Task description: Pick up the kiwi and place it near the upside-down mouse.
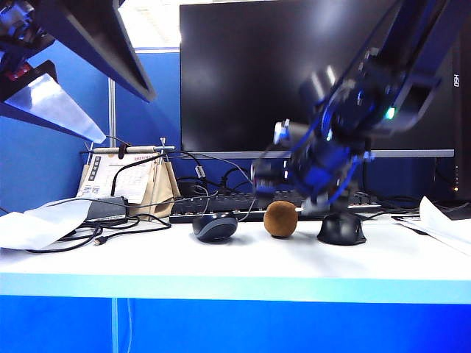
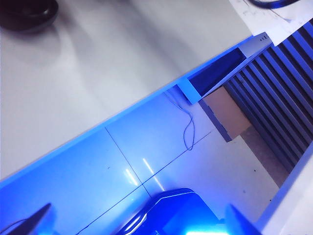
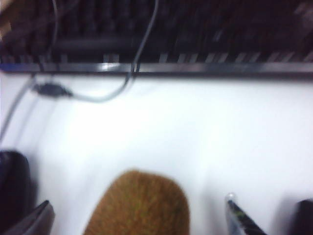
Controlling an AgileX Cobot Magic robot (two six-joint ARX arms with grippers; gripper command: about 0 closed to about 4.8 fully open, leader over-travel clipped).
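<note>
A large dark monitor (image 1: 316, 73) is seen at the far side of the white table (image 1: 235, 257), with a black keyboard (image 1: 221, 206) lying in front of it. The right arm (image 1: 353, 110) is caught blurred above the middle of the table, reaching down from the right. The right gripper (image 3: 139, 215) is seen low over the table with its jaws spread wide, and the kiwi (image 1: 280, 218) lies between them, not yet pinched. The left gripper (image 2: 137, 223) is held off beyond the near edge of the table, over the blue floor, its jaws likewise spread and empty.

The kiwi rests on the table just near of the keyboard, between two mice: the upside-down mouse (image 1: 215, 226) (dark with a grey band) to its left and an all-black mouse (image 1: 341, 229) to its right, both close by.

Several risks can be judged from here. The fruit is egg-shaped and could be rolled away by one finger arriving first, or squeezed out of a grip taken off centre. With mice close on either side, one could be knocked by the spread fingers. A cable (image 3: 98, 95) on the far side could also be snagged.
</note>
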